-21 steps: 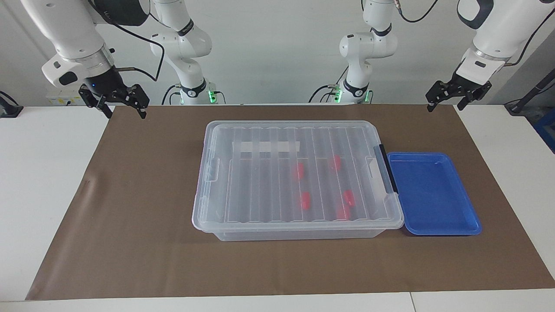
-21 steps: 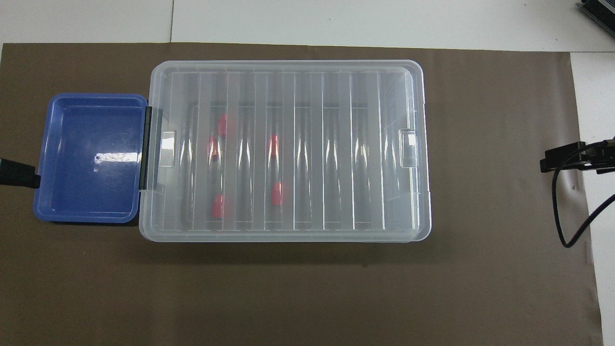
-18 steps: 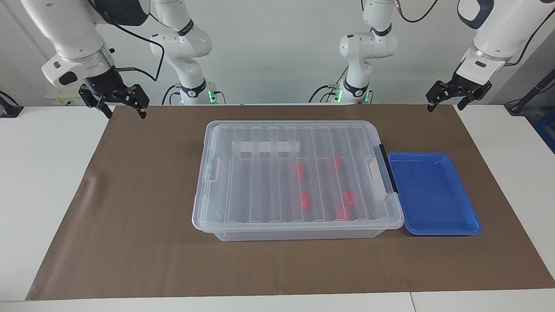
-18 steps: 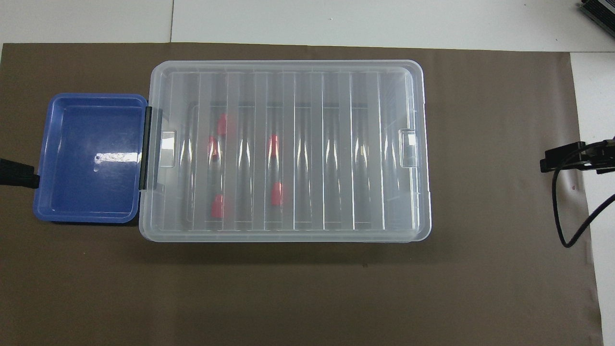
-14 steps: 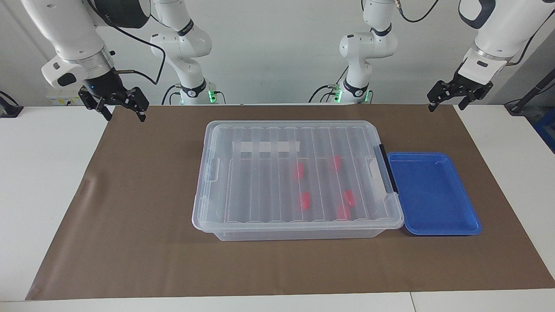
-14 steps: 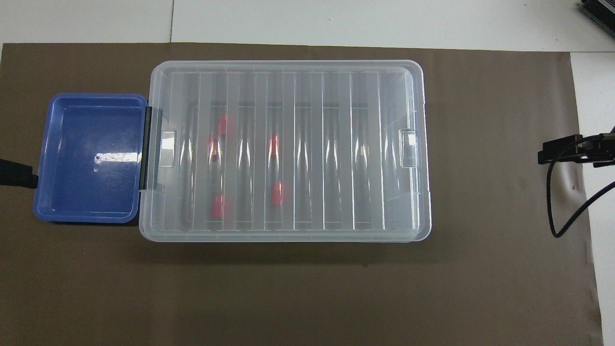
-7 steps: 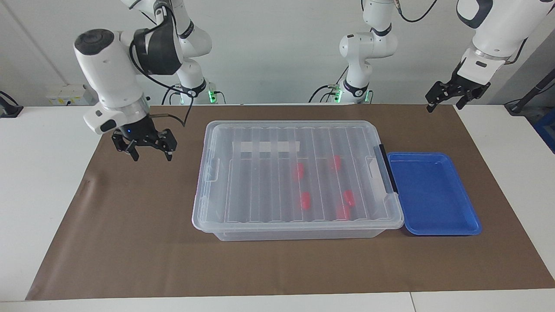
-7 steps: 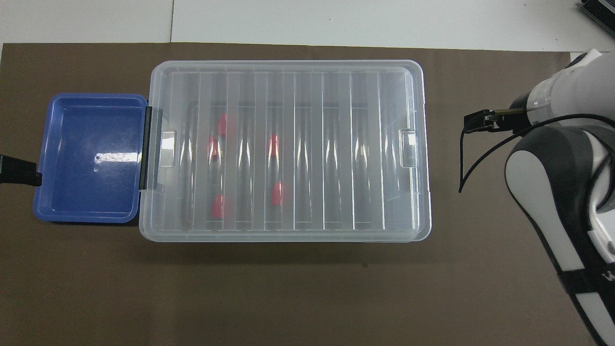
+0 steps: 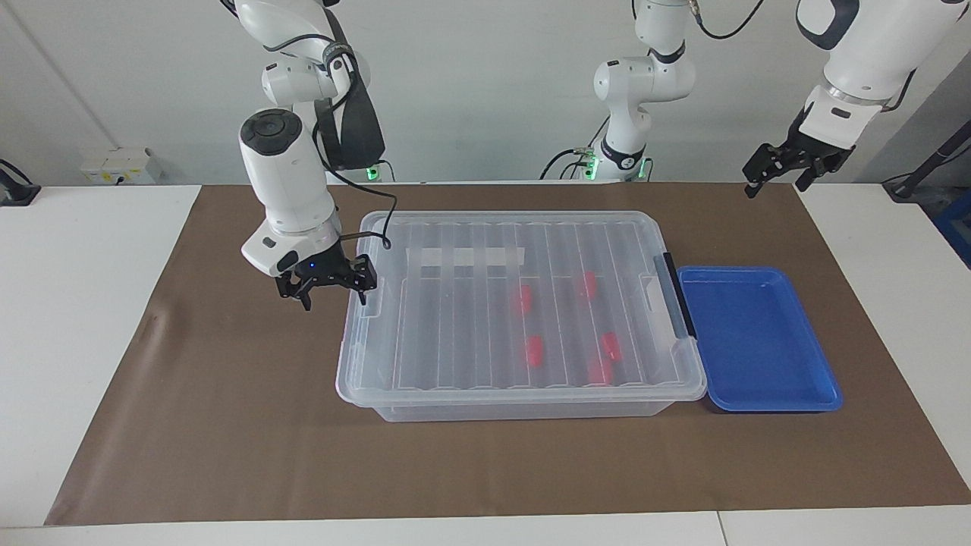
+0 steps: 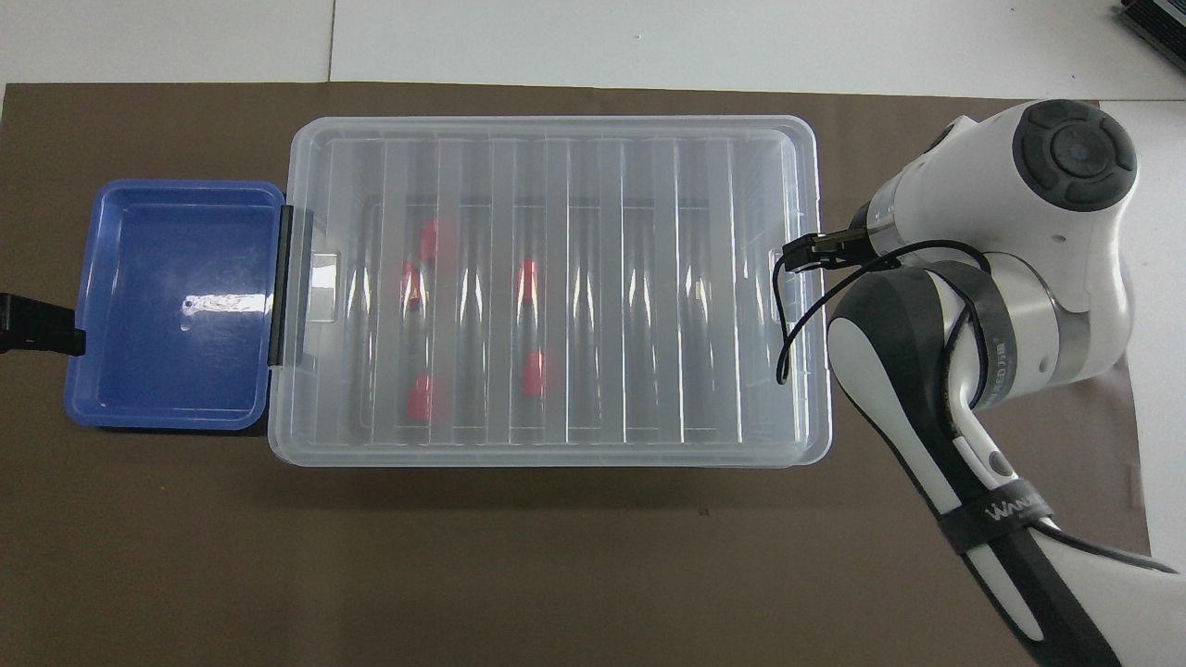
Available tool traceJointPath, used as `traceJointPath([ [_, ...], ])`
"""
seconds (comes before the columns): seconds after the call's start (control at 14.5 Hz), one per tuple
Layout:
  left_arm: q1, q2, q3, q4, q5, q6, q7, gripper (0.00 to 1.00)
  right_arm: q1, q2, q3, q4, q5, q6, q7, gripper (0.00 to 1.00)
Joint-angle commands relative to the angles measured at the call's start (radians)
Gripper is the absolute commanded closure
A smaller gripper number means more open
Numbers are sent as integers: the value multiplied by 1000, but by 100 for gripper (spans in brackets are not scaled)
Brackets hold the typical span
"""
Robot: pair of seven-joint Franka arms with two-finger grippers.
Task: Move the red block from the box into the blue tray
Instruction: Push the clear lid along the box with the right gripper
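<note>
right gripper point(image 9: 331, 290), jaws spread, hovers at the box's point(image 9: 425, 406) end toward the right arm | lid on the box, five red blocks inside, red block point(image 9: 535, 351) among them | blue tray point(image 9: 758, 394) touches the box's other end, empty | left gripper point(image 9: 781, 171) waits, jaws spread, over the brown mat's point(image 9: 227, 425) corner

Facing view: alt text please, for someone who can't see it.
The right hand hangs open at the end of a large lidded clear plastic box holding five small red blocks. A shallow blue plastic tray sits against its other end; the left hand waits, raised.
</note>
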Motion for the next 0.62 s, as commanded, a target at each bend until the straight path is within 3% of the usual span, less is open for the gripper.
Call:
traceJointPath([
  [0.0,-25,-19,-13,-17,-13,20,-46,0,-11,-23,17,-66,21,43,-3,0],
  [0.55,-25,-19,-13,-17,-13,23,-48,0,-68,-18,9,-68,-13,65,-47,0],
])
